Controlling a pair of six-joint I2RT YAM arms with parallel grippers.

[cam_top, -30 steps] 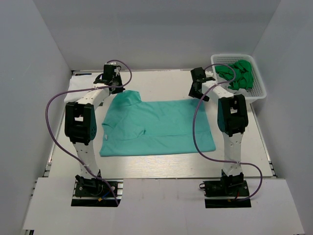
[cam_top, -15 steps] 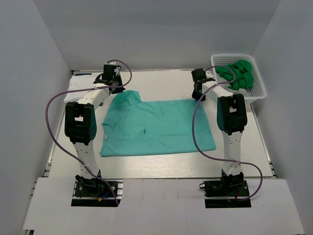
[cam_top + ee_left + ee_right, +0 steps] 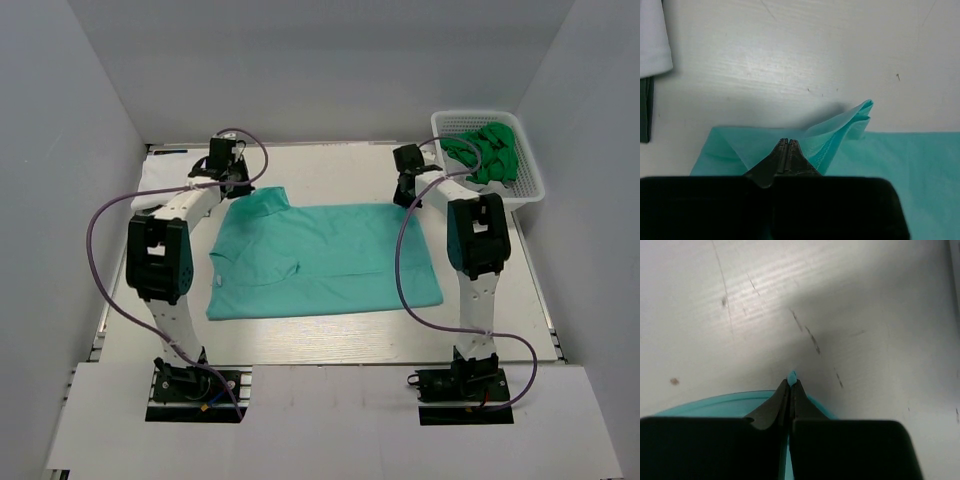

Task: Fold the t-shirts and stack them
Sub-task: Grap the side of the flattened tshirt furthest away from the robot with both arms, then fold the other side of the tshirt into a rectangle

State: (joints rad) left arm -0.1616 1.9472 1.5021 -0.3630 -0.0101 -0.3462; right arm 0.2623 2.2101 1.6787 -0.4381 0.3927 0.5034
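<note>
Compared with a second earlier, the left gripper [image 3: 236,188] is being carried slightly leftward along the far edge of the teal-mint t-shirt [image 3: 320,262], while the right gripper [image 3: 404,196] is being drawn a touch rightward at that shirt's far right corner. The teal-mint t-shirt is being kept spread on the table [image 3: 330,335] between the two arms, with its far left corner being lifted into a small peak. On the left wrist camera, the left gripper's jaws are being held clenched on a fold of the teal fabric at that raised corner. On the right wrist camera, the right gripper's jaws are being pressed together on a thin tip of the same fabric. A white t-shirt [image 3: 652,40] is being left lying just beyond the teal-mint t-shirt's far left corner. A white lattice basket [image 3: 530,187] holding darker green cloth [image 3: 490,150] is being left standing past the teal-mint t-shirt's far right corner.
</note>
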